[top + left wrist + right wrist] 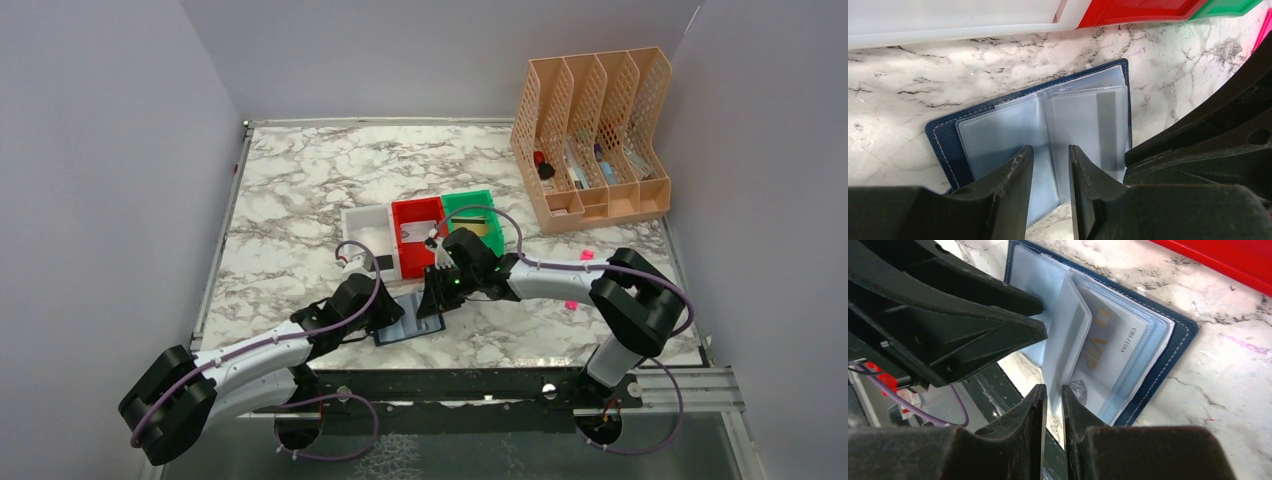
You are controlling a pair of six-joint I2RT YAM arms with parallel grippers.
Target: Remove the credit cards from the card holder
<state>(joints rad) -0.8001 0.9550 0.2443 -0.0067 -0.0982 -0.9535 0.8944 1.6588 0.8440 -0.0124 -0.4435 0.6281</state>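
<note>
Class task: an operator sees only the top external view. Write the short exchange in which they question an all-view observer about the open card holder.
Operator: Is any card inside the card holder?
Observer: Yes. The right wrist view shows a silvery-grey card with gold VIP lettering, tucked in a clear sleeve.
Operator: How does the left tool stand?
Observer: The left wrist view shows its jaws apart, above the card holder's fold.

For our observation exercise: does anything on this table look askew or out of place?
The card holder lies open, askew to the white bin, with one clear sleeve lifted off the others.
</note>
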